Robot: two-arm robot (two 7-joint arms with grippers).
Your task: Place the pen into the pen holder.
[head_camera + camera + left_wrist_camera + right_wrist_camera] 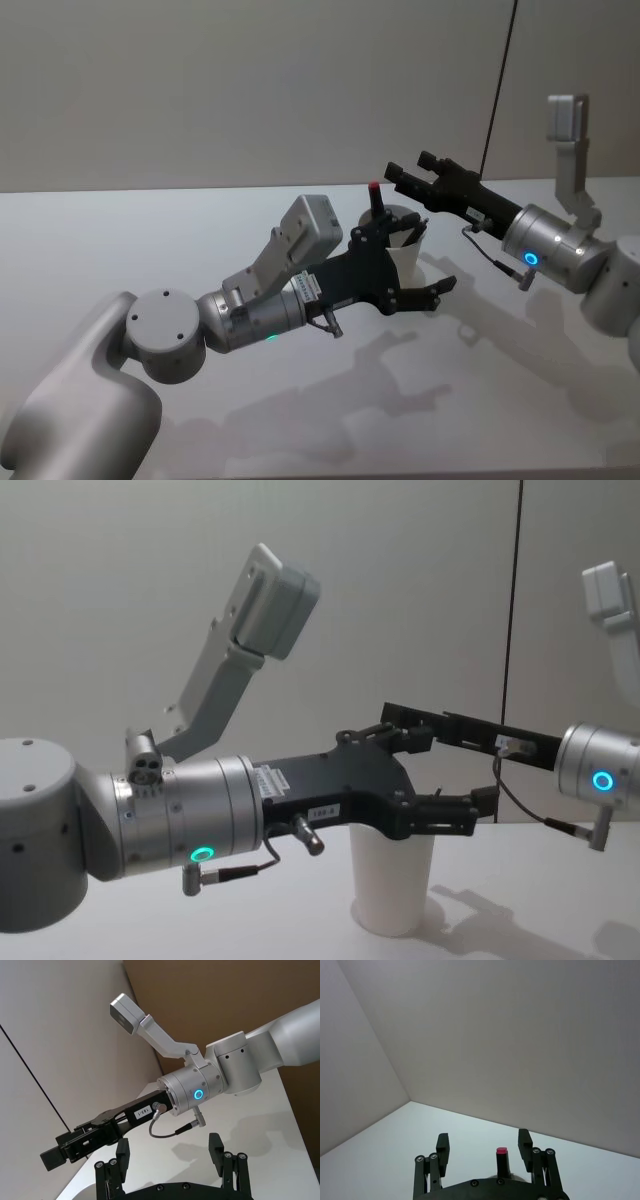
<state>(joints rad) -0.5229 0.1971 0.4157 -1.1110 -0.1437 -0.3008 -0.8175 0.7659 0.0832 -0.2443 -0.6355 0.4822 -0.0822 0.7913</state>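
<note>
The pen holder, a white paper cup (404,266) (393,885), stands mid-table. The pen (377,205), black with a red tip, stands upright inside it, its top poking above the rim. My right gripper (406,170) hovers open just above the cup. In the right wrist view the pen's red tip (501,1151) sits between the spread fingers of the right gripper (484,1144), touching neither. My left gripper (412,256) (458,772) is open close against the cup's upper part, with the cup outside its fingers. I cannot tell whether it touches the cup.
The white table (150,230) runs to a plain grey wall behind. A dark cable (500,80) hangs down the wall at the back right. The left wrist view shows the right arm (200,1085) reaching across ahead of the left gripper (169,1147).
</note>
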